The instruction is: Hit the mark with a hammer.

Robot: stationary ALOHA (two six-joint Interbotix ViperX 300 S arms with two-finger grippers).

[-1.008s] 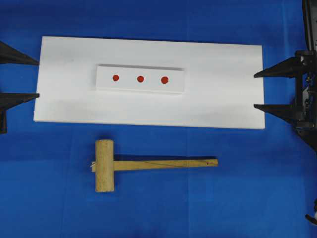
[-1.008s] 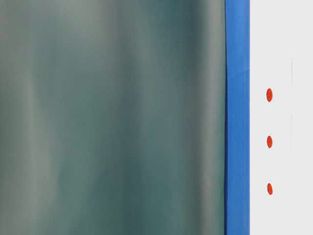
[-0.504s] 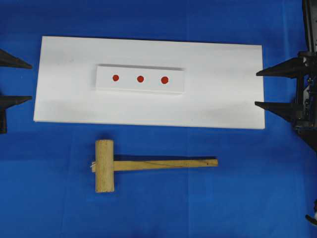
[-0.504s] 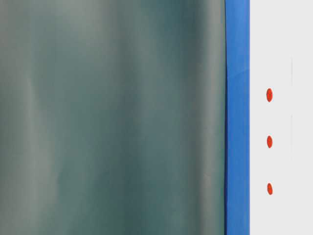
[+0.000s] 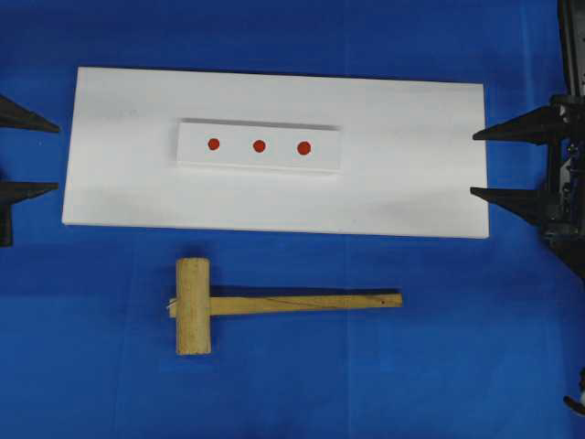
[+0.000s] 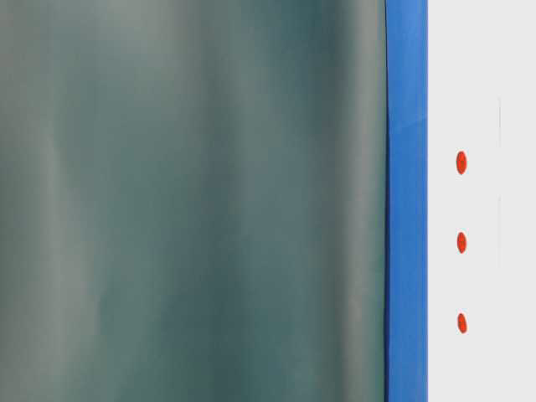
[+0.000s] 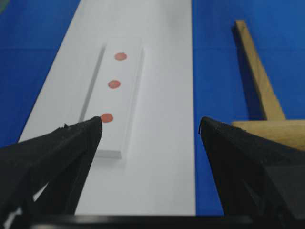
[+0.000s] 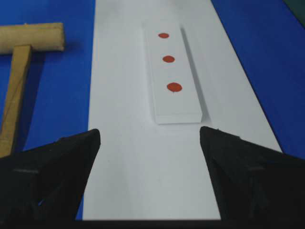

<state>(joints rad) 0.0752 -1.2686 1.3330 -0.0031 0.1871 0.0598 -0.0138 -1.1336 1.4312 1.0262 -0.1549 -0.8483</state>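
Listing, left to right across the worktop (image 5: 457, 366):
Left end effector (image 5: 27, 155): at the far-left edge, spread wide, holding nothing.
Hammer (image 5: 256, 305): flat on the blue cover, near side of the white board (image 5: 411, 165); head to the left, handle running right; touched by neither arm.
White strip (image 5: 259, 146): raised at mid-board, three red marks (image 5: 259, 145) in a row.
Right end effector (image 5: 498, 165): at the board's right edge, spread wide, empty.
Step in hand, as judged: pick up the hammer. Grip the handle towards its free right end, square across it, so the head swings clear.
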